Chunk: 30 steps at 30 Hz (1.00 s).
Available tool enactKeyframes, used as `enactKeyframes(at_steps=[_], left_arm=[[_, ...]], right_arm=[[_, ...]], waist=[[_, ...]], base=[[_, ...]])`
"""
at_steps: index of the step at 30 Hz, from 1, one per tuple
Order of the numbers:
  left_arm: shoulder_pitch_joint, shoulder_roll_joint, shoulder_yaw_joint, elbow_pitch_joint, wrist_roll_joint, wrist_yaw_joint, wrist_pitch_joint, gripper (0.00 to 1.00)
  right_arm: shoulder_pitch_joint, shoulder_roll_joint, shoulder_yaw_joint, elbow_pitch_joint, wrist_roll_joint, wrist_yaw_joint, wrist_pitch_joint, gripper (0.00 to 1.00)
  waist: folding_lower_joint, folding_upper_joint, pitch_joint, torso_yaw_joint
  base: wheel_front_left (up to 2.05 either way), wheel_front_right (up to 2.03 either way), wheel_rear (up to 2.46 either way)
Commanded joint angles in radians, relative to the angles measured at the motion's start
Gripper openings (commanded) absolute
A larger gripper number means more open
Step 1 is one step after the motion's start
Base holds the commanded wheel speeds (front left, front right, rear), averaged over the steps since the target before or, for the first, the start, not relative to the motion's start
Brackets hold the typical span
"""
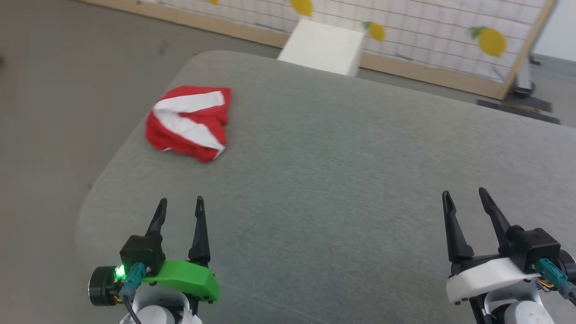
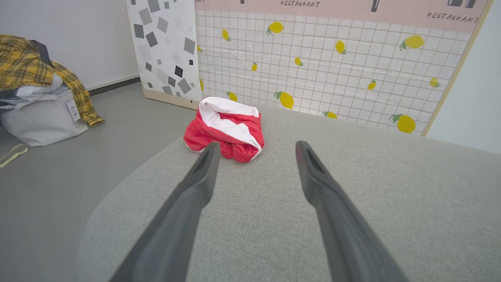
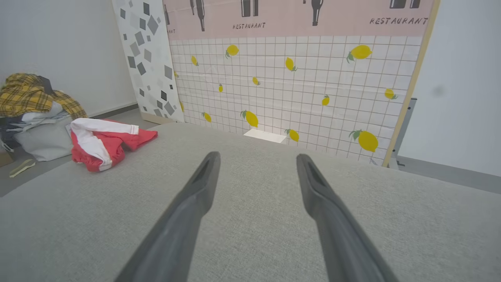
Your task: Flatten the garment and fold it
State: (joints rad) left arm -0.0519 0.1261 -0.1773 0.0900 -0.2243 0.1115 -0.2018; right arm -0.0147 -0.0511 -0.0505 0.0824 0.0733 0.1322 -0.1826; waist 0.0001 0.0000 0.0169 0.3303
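Grey cushioned table (image 1: 342,171): left gripper (image 1: 181,203) and right gripper (image 1: 465,194) hover low, jaws spread (nothing held), crumpled garment (image 1: 189,121) well ahead.

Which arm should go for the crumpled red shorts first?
Left, probably. The shorts lie bunched near the left edge of the grey surface, straight ahead of the open left gripper; the open right gripper sits far over on the other side.
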Motion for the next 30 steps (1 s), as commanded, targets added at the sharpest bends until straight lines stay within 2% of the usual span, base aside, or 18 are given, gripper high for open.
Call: enactKeyframes(at_steps=[1,12,18,23,30], left_arm=[[-0.016,0.007,-0.005,0.005,-0.013,0.009,-0.011,1.00],[-0.017,0.015,-0.024,0.015,-0.043,0.028,-0.035,1.00],[-0.014,0.021,-0.031,0.019,-0.060,0.038,-0.047,1.00],[-0.007,0.028,-0.031,0.019,-0.074,0.049,-0.058,1.00],[-0.013,0.022,-0.019,0.016,-0.093,0.050,-0.059,1.00]], right_arm=[[0.005,0.001,0.001,0.004,0.010,-0.001,-0.011,1.00],[0.007,0.001,-0.004,0.008,0.012,-0.001,-0.026,1.00],[0.004,0.001,-0.002,0.013,0.014,-0.001,-0.033,1.00],[0.002,0.001,0.004,0.016,0.019,-0.002,-0.041,1.00],[-0.002,0.001,0.001,0.013,0.017,-0.002,-0.037,1.00]], waist=[[-0.0001,0.0000,0.000,0.079],[-0.0001,0.0000,-0.004,0.228],[-0.0001,0.0000,-0.003,0.282],[-0.0001,0.0000,0.001,0.301],[-0.0001,0.0000,0.022,0.274]], base=[[0.00,0.00,0.00],[0.00,0.00,0.00],[0.00,0.00,0.00],[0.00,0.00,0.00],[0.00,0.00,0.00]])
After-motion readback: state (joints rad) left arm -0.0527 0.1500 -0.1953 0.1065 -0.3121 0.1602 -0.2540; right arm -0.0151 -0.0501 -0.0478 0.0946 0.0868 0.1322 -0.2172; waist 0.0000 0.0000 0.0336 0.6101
